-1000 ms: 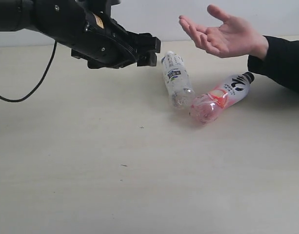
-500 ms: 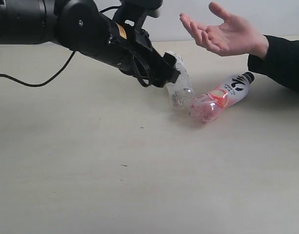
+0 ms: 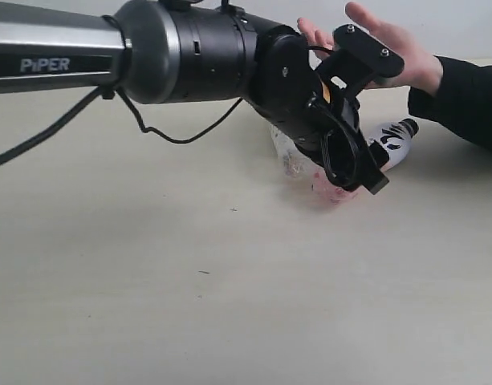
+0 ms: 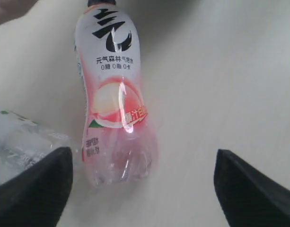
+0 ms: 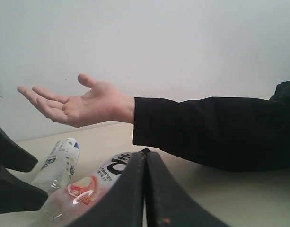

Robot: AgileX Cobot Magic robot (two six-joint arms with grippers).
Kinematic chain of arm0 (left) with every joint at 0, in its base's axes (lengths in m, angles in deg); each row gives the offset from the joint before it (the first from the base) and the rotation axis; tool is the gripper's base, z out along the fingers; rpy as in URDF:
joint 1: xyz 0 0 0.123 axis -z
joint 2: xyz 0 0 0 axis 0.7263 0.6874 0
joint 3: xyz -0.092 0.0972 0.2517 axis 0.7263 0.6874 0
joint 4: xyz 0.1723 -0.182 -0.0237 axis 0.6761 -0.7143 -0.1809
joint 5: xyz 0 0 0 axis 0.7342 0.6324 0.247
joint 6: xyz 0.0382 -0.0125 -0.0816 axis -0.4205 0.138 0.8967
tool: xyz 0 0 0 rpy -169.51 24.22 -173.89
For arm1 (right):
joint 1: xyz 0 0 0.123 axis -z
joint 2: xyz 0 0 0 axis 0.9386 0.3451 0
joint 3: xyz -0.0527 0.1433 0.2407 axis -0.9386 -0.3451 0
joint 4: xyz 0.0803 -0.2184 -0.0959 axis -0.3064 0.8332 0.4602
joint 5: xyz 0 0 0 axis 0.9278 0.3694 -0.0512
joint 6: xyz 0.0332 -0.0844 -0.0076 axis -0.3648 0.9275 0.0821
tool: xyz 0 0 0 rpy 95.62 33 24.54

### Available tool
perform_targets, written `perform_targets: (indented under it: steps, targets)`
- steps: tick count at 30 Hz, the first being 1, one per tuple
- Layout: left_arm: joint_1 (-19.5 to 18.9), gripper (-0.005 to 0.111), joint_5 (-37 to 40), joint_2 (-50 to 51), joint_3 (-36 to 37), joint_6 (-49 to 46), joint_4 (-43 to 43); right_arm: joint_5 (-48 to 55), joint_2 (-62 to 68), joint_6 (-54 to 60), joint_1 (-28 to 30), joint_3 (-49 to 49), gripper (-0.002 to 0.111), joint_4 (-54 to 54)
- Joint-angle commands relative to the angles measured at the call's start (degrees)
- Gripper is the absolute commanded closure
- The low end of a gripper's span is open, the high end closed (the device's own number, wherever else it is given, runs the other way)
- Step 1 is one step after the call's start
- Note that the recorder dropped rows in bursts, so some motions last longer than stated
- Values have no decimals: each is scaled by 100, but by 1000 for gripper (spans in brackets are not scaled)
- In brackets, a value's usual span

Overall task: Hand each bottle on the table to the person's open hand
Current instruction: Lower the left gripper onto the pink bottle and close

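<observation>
Tabletop (image 3: 149, 305), pale and wide, carries two bottles lying on their sides at its far right. The left arm (image 3: 189, 56) reaches over them and hides much of both in the exterior view. Beyond it the person's open hand (image 3: 390, 52) waits palm up, above the table. The pink bottle (image 4: 114, 104) lies with its black cap toward the far right, and its base is just beside the clear bottle (image 5: 57, 165) on its left. The left gripper (image 4: 142, 191) hangs spread wide over the pink bottle's base end, grasping nothing. The right gripper (image 5: 145, 189) is clenched and empty. As I judge it, closing so near the rounded base could squeeze the pink bottle out of the grip. One finger could also catch the clear bottle and roll both away.
</observation>
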Motion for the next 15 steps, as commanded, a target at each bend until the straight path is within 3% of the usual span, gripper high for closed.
perform_targets:
  steps: [1,15]
  targets:
    - [18,29,201,434,-510,-21,-28,-63,-35,13,-8,-32,108,4]
    - [18,28,283,1277,-1455,265,-28,-63,-35,13,-8,-32,108,4]
